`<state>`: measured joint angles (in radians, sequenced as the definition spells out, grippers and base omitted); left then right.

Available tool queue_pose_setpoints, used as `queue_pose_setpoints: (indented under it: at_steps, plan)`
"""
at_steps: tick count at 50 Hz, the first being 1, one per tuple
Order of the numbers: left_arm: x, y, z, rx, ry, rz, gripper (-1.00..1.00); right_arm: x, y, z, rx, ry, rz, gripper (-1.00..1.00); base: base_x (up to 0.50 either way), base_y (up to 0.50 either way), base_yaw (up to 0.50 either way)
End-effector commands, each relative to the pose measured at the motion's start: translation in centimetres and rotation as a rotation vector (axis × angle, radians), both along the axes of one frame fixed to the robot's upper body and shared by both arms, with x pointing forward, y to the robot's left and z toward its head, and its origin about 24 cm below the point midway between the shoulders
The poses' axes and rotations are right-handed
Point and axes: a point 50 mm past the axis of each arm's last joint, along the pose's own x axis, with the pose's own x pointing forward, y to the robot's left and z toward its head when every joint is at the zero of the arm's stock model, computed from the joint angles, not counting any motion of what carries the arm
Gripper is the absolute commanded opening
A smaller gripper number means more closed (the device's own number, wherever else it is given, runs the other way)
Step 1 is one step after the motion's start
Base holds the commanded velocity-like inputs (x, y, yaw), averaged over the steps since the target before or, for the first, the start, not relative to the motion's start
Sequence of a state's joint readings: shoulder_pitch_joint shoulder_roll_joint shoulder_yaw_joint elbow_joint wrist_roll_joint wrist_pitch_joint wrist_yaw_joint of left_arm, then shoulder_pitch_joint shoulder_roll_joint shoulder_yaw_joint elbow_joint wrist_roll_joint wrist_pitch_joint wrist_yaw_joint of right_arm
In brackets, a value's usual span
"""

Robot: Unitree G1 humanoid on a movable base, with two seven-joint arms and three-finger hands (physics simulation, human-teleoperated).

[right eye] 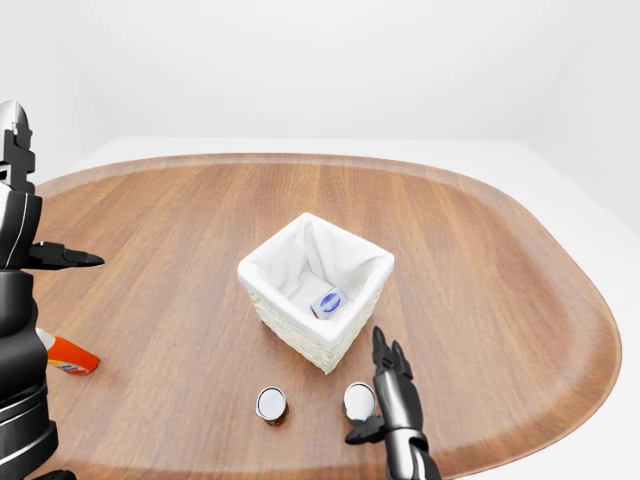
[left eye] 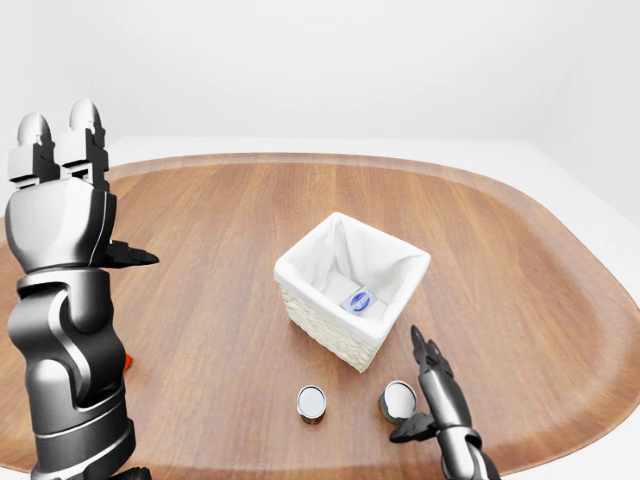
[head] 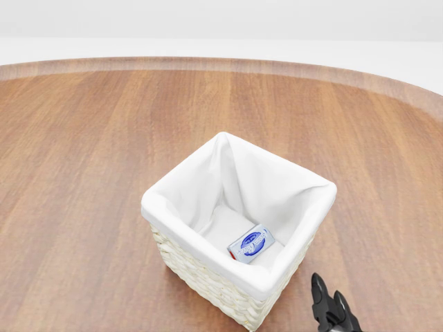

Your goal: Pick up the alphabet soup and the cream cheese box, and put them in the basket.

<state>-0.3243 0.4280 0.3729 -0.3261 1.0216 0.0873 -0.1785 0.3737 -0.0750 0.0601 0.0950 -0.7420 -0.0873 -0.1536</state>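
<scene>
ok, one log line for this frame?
cream cheese box: in basket | right hand: open, beside can | left hand: raised, empty

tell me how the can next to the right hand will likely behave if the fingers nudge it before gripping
The can stands upright on its flat end on the table, so a low nudge would probably slide it. A push near its top might tip it, and then its round side would likely roll. The right hand, open, sits just beside it; the metal looks smooth, perhaps slippery.
</scene>
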Motion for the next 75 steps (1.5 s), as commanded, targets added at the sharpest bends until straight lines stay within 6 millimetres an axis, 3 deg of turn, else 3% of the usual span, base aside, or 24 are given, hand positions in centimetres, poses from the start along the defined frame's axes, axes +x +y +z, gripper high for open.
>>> queue_pose_setpoints:
  at_steps: [1, 13, 36, 63, 64, 65, 75]
  plan:
    - [-0.2, -0.1, 0.0, -0.006, -0.019, -0.007, 1.00, -0.2, 0.6, -0.3, -0.045, 0.010, 0.049, 1.00, 0.00, 0.00, 0.00]
    - [-0.3, -0.2, 0.1, -0.001, -0.017, -0.008, 1.00, -0.4, 1.2, -0.1, -0.033, 0.005, 0.081, 1.00, 0.00, 0.00, 0.00]
    - [-0.2, -0.2, 0.2, 0.007, -0.011, -0.005, 1.00, 0.1, 0.6, -2.1, -0.098, 0.054, 0.069, 1.00, 0.00, 0.00, 0.00]
    - [-0.3, -0.3, 0.2, 0.006, -0.014, -0.007, 1.00, 0.1, 0.9, -3.1, -0.158, 0.073, 0.098, 1.00, 0.00, 0.00, 0.00]
    - [-0.2, -0.3, 0.2, 0.006, -0.013, -0.007, 1.00, 0.1, 0.8, -3.1, -0.158, 0.073, 0.096, 0.21, 0.00, 0.00, 0.00]
    - [-0.2, -0.3, 0.2, 0.005, -0.014, -0.007, 1.00, 0.1, 0.8, -3.2, -0.164, 0.071, 0.095, -1.00, 0.00, 0.00, 0.00]
    - [-0.2, -0.3, 0.2, 0.006, -0.014, -0.008, 1.00, 0.1, 1.1, -2.7, -0.153, 0.063, 0.108, -1.00, 0.00, 0.00, 0.00]
